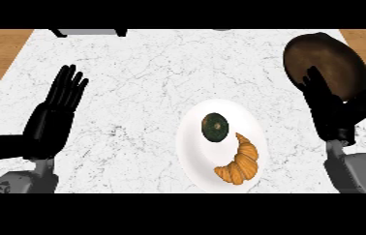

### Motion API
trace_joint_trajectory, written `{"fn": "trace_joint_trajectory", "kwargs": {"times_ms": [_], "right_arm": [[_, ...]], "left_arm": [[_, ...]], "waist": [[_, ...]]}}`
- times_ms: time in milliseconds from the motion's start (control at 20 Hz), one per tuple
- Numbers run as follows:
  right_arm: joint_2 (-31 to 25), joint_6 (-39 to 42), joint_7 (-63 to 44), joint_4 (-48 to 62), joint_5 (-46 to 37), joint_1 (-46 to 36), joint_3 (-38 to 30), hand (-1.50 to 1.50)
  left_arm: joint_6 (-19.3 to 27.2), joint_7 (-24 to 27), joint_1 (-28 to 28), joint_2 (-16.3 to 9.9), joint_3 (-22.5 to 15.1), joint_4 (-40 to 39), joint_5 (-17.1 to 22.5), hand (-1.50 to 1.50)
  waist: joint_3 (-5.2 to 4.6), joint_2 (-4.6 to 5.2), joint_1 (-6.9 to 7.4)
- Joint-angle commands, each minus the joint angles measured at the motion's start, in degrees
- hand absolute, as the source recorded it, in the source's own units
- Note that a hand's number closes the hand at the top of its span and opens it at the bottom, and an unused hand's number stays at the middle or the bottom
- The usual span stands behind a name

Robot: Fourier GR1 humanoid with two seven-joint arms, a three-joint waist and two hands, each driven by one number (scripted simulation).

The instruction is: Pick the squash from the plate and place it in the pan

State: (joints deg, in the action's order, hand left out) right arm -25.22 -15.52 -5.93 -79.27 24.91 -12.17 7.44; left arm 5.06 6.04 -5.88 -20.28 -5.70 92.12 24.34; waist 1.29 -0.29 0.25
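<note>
A small dark green squash (214, 127) lies on the upper part of a white plate (193, 154) at the centre right of the counter. A golden croissant (241, 162) shares the plate, just below and right of the squash. The dark brown pan (323, 60) sits at the far right, near the counter's back. My right hand (330, 110) is open with straight fingers, right of the plate, its fingertips overlapping the pan's lower edge. My left hand (52, 118) rests open at the left, fingers up.
The white marble counter (143, 84) spreads between the hands. A grey object (89, 32) shows at the back left edge. Wooden floor (13, 48) shows past the counter's left and right sides.
</note>
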Motion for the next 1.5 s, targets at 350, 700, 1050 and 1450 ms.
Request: {"fn": "trace_joint_trajectory", "kwargs": {"times_ms": [350,700,1050,1450], "right_arm": [[-2.90,28.20,20.31,-3.73,-11.99,-10.12,16.92,1.50],[-10.22,23.10,47.77,1.61,-20.41,-5.57,6.98,-1.50],[-23.91,30.45,40.83,-2.85,-27.85,-11.44,6.98,-1.50],[-22.23,36.37,23.10,-13.56,-28.82,-16.61,5.10,-1.50]], "left_arm": [[6.63,-5.49,-3.79,-2.40,-1.59,-6.04,-8.87,0.00],[9.58,-6.48,-4.84,-1.03,-1.42,-8.47,-11.11,0.00],[9.51,-6.64,-5.75,-1.08,-0.50,-8.72,-11.99,0.00],[8.91,-6.73,-9.63,1.84,-0.69,-12.17,-14.71,0.00]], "waist": [[-0.96,1.08,1.63],[-1.15,0.59,-0.78],[-1.38,0.16,-0.37],[-1.33,0.26,-0.41]]}}
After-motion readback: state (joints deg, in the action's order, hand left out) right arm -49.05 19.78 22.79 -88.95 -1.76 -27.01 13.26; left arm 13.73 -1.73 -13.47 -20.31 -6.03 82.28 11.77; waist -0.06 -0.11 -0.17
